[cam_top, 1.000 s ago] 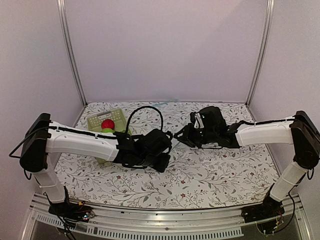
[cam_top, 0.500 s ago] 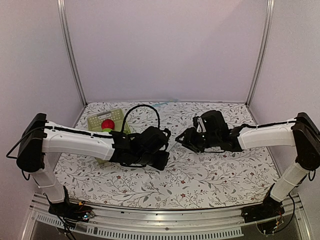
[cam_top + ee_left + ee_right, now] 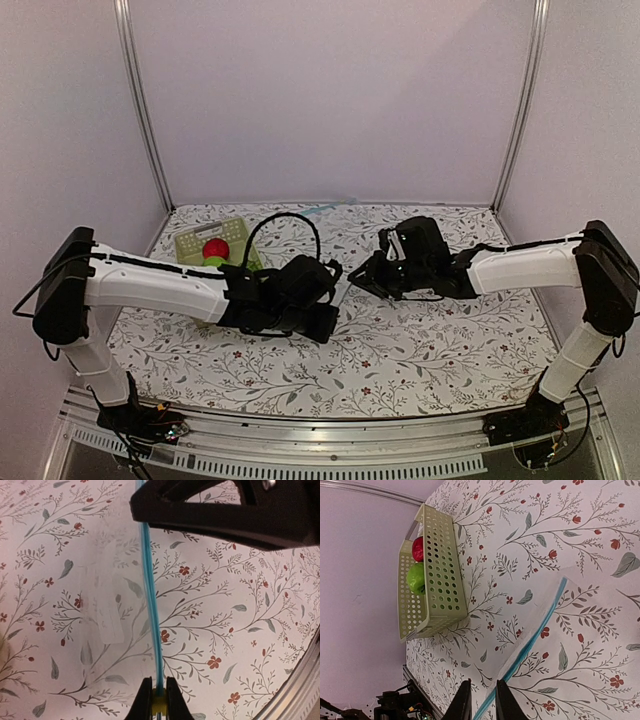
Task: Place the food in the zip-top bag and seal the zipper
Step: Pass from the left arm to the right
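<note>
Left arm: the left arm point(image 3: 160, 285) is reaching from its base at the near left toward the middle of the table point(image 3: 420, 350), with its forearm running low and level.
Left gripper: the left gripper point(image 3: 158, 682) is clamping one end of the zipper point(image 3: 151, 595), with both fingers pressed tight against the strip.
Right arm: the right arm point(image 3: 525, 265) is stretching in from the near right, its wrist pointing at the other arm.
Right gripper: the right gripper point(image 3: 483, 682) is straddling the same strip farther along. The strip is passing through a narrow gap between the fingers, and whether they are pressing on it cannot be told.
Between the grippers: the two are facing each other closely over the table's middle. In the left wrist view the right gripper's dark body is filling the top edge above the strip.
Basket: a pale green perforated basket point(image 3: 440, 575) is sitting at the far left of the table, well apart from the bag and behind the left arm.
Food: the red apple point(image 3: 418, 548) and the green apple point(image 3: 416, 578) are lying in the basket, touching each other.
Bag: the zip-top bag point(image 3: 107, 610) is held up by its zipper strip over the floral cloth, clear enough that the print is showing through it.
Zipper look: it is showing as a thin light blue line running straight from one gripper to the other.
</note>
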`<action>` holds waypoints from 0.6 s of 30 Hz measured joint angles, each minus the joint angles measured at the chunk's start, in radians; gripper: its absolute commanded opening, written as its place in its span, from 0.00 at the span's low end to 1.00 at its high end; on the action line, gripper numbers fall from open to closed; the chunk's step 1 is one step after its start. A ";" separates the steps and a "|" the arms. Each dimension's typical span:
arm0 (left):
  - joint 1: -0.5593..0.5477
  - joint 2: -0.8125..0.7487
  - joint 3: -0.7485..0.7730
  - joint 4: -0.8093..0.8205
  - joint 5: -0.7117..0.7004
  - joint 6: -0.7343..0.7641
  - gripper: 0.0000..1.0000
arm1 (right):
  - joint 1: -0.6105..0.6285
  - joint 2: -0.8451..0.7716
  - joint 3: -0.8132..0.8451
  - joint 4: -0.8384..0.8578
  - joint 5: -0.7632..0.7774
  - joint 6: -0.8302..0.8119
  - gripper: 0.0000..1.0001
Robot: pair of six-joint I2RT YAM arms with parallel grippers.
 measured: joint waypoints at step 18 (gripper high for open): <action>0.004 -0.016 -0.013 0.000 -0.030 -0.021 0.00 | 0.000 -0.025 -0.005 -0.032 0.046 -0.010 0.43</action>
